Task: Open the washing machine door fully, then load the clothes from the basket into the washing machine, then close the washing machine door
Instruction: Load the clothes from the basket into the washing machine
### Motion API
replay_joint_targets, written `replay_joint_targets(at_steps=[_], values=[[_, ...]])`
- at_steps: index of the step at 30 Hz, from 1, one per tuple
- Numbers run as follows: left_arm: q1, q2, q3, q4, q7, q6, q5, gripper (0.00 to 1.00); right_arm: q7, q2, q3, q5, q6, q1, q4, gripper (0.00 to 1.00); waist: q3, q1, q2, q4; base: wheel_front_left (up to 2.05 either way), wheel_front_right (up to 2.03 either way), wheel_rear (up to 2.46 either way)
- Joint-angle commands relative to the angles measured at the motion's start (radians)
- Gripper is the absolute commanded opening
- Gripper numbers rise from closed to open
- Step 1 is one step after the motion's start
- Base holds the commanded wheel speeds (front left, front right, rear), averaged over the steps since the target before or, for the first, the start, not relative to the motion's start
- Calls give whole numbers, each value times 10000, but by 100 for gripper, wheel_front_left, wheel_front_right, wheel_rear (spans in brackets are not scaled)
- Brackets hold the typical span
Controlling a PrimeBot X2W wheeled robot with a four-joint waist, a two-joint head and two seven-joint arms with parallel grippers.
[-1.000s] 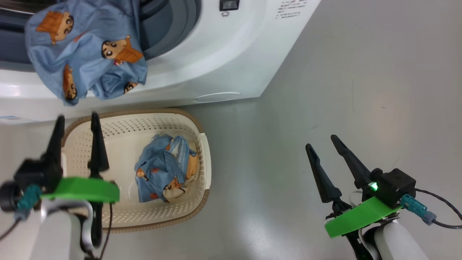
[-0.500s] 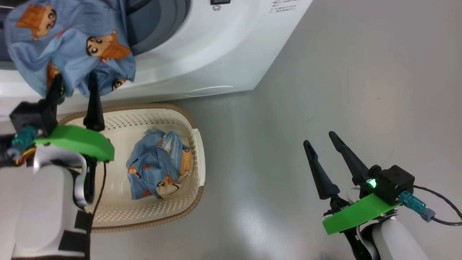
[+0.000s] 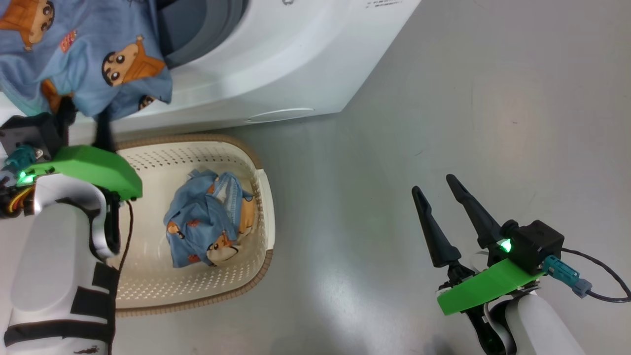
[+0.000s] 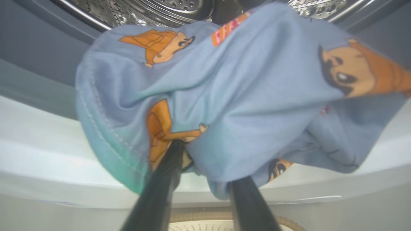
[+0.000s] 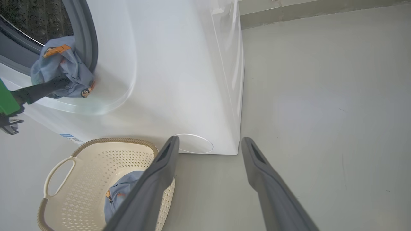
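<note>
One of the clothes, a light-blue piece with orange-brown cartoon prints point(image 3: 88, 54) point(image 4: 224, 96) point(image 5: 61, 70), hangs out of the washing machine's point(image 3: 276, 64) point(image 5: 179, 80) opening, over its grey ring point(image 3: 207, 24). My left gripper point(image 3: 84, 116) point(image 4: 205, 163) reaches into the lower fold. Its fingers point(image 4: 167, 179) stand on either side of a bunch of fabric, which covers the tips. A second printed piece point(image 3: 207, 222) point(image 5: 123, 189) lies in the basket point(image 3: 162, 158) point(image 5: 96, 160) on the floor below. My right gripper point(image 3: 433, 184) point(image 5: 210, 141) is open and empty over the floor. The washing machine door is out of view.
The steel drum point(image 4: 179, 4) shows behind the hanging cloth. The basket stands against the machine's front, with its handles at the left and right ends. Grey floor point(image 3: 493, 123) stretches to the right of the machine and the basket.
The head camera has shifted. My left gripper moved from over the basket to the hanging cloth; its fingers pushed into the lower fold and drew a little closer together. The right gripper kept still.
</note>
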Motion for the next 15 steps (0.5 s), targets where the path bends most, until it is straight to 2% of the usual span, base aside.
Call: replay_joint_targets(at_steps=[1,9,15], values=[[-487,407,263,-320,-199,-58,-39,0,-48,69,204,130,16,17,-168,100,-31,0,-1,24,0,0,0],[-749,382,21,-541,-792,-263,-9,0,-48,50,199,159,16,160,-25,100,-431,0,-1,204,0,0,0],[-1282,626,-126,-608,-555,-325,91,0,-48,18,334,199,16,179,18,100,-555,0,-1,184,0,0,0]])
